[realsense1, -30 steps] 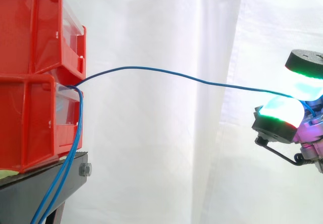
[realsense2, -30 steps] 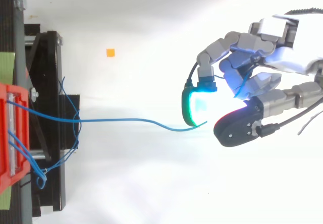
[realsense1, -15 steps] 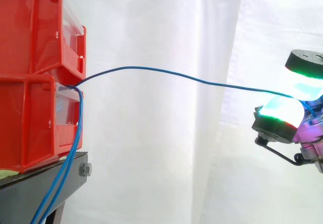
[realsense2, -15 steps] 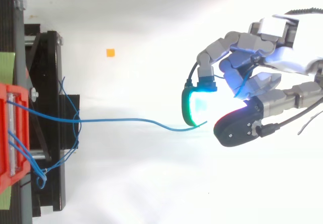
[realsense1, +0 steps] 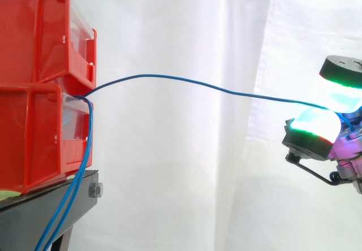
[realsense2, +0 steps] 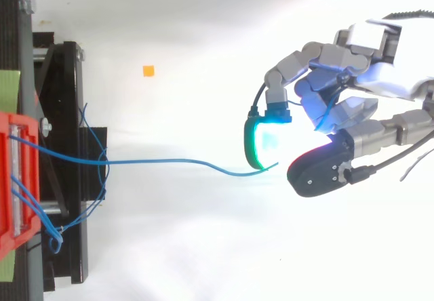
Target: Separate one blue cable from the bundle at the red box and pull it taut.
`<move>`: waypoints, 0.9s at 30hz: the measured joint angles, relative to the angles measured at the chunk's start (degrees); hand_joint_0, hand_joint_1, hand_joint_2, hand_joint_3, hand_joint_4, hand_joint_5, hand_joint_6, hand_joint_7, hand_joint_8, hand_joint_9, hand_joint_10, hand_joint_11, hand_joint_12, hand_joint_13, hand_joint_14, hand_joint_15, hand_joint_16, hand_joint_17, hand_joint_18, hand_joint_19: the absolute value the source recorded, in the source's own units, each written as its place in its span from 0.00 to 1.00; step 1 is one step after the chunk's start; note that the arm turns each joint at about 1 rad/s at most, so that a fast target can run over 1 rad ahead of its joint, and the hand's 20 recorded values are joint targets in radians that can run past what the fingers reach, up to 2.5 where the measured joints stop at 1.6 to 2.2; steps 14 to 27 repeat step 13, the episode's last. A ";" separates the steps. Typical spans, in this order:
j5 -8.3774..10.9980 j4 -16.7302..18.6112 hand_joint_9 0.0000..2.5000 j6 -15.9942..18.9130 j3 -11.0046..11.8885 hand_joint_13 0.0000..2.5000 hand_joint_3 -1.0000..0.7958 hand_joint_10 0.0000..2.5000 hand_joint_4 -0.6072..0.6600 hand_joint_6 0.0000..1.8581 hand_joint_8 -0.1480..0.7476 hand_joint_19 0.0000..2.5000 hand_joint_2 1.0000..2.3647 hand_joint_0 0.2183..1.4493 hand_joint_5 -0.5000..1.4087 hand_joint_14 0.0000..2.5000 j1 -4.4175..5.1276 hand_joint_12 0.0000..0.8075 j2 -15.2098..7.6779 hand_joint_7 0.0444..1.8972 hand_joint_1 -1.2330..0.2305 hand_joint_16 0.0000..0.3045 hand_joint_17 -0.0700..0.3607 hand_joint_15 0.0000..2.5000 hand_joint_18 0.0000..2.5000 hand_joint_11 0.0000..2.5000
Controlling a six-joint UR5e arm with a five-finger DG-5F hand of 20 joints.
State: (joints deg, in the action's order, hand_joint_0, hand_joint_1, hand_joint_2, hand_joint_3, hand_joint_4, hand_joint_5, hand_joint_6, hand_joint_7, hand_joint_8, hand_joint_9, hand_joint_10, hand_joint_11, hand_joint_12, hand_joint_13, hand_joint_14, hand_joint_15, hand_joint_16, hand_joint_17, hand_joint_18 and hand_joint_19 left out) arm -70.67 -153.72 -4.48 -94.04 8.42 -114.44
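A thin blue cable (realsense1: 186,81) arcs, slightly slack, from the lower red box (realsense1: 34,132).

Black stand (realsense1: 54,208) stood at the left, its top sloping slightly down toward the rear. Lower red bin (realsense1: 34,132) sat on the stand top, its front just short of the stand's front edge. A thin yellow-green pad (realsense1: 7,178) lay between the bin base and the stand top. Upper red bin (realsense1: 39,30) was stacked on the lower one. A silver bolt (realsense1: 95,190) was set in the stand's front edge.
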 measured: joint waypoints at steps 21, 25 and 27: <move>-0.01 0.00 0.29 0.00 0.00 0.41 0.58 1.00 0.42 0.51 0.57 0.57 0.01 0.36 0.20 1.00 0.00 0.50 0.00 0.60 0.27 0.17 0.43 0.57 0.63 0.68; -0.01 0.00 0.29 0.00 0.00 0.41 0.58 1.00 0.42 0.51 0.57 0.57 0.01 0.36 0.20 1.00 0.00 0.50 0.00 0.60 0.27 0.17 0.43 0.57 0.63 0.68; -0.01 0.00 0.29 0.00 0.00 0.41 0.58 1.00 0.42 0.51 0.57 0.57 0.01 0.36 0.20 1.00 0.00 0.50 0.00 0.60 0.27 0.17 0.43 0.57 0.63 0.68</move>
